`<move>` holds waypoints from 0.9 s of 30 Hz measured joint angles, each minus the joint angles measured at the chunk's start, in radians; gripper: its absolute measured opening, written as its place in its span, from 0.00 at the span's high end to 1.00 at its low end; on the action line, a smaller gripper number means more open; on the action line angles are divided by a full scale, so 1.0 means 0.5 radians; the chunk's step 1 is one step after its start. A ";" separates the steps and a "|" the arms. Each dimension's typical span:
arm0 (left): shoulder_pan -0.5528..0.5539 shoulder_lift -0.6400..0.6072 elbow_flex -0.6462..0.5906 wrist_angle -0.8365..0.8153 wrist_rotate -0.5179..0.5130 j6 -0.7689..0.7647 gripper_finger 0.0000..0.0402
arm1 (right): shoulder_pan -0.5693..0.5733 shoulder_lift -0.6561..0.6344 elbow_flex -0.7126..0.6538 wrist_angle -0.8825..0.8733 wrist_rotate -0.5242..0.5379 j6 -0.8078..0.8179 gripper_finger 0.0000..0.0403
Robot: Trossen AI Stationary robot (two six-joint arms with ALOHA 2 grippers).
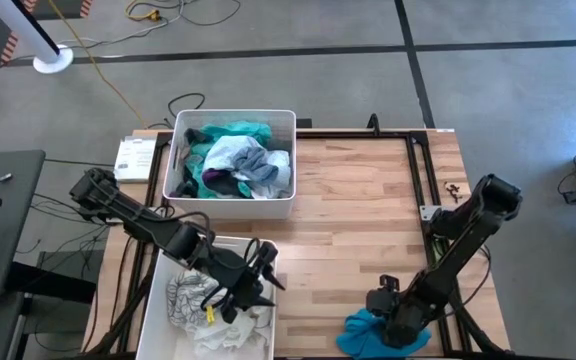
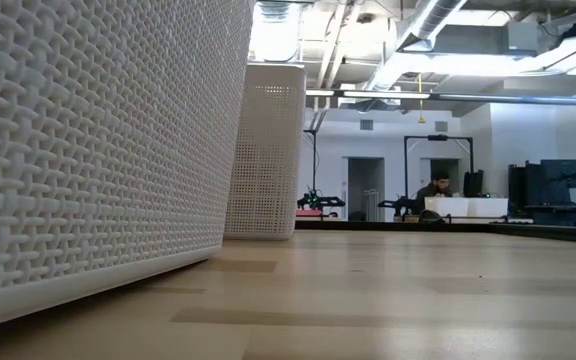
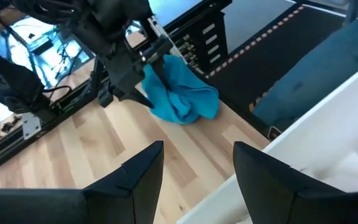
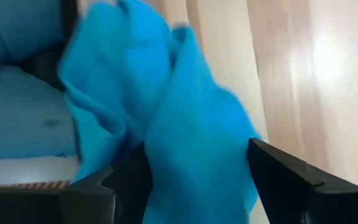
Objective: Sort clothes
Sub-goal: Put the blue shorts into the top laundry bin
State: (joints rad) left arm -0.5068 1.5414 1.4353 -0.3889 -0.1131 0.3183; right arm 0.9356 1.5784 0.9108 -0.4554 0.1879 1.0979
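Note:
A bright blue garment (image 1: 360, 335) lies bunched on the table near its near edge, right of centre. It also shows in the left wrist view (image 3: 182, 99). My right gripper (image 1: 384, 312) stands over it, open, with a raised fold of the blue garment (image 4: 191, 124) between its fingers. My left gripper (image 1: 258, 285) is open and empty over the near white bin (image 1: 158, 290), which holds white and pale grey clothes (image 1: 203, 305). The far white bin (image 1: 283, 205) holds teal, white, grey and dark clothes (image 1: 233, 165). My right gripper comes at the blue garment slanting down from the table's right and far side. A raised fold fills most of the gap and lies against one finger (image 4: 272, 168); whether the other finger touches it I cannot tell. The garment rests on the table.
Bare wooden table top (image 1: 358, 220) lies between the bins and the right arm. A black frame (image 1: 418, 170) runs along the table's right side. The low view shows the two bins' walls (image 2: 88, 150) and a person (image 2: 434, 186) far off in the room.

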 joint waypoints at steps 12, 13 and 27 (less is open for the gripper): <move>-0.023 0.000 0.000 -0.006 0.000 0.029 0.54 | -0.003 0.383 0.019 0.152 -0.223 0.089 0.36; -0.023 0.000 0.000 -0.006 0.000 0.032 0.54 | -0.007 0.393 0.019 0.165 -0.224 0.081 0.38; -0.022 0.000 0.000 -0.005 -0.007 0.044 0.54 | -0.112 0.324 0.003 0.217 -0.213 -0.315 0.95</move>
State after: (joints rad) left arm -0.5179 1.5414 1.4353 -0.3916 -0.1166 0.3405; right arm 0.8794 1.7405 0.9123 -0.3470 0.0814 0.9404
